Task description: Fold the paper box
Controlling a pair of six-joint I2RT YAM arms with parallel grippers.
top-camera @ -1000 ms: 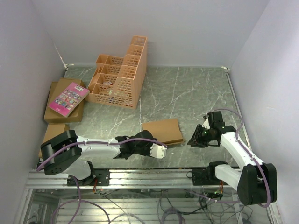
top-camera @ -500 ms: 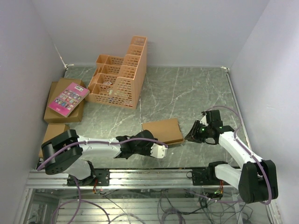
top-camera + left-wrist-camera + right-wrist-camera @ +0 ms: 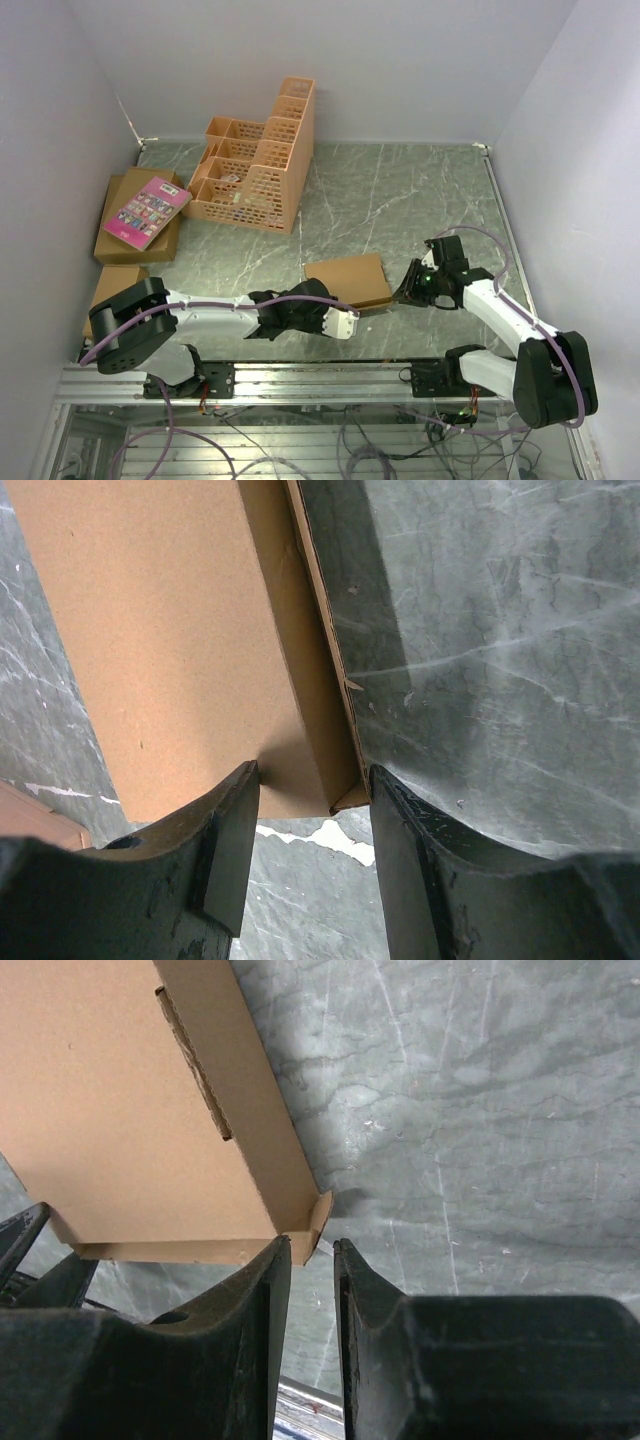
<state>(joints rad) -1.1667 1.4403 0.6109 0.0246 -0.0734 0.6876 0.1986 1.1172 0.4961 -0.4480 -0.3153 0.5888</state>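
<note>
At the table's near middle, the left end effector stands about half open with a near corner of the box between its fingers; whether it clamps, I cannot tell. Just right of the box, the right end effector is narrowly apart and empty, nosing at a loose corner flap. A push there could slide the box or crumple the flap if the left hold is weak. Book, cartons and crate sit well apart, far left; nothing blocks.
</note>
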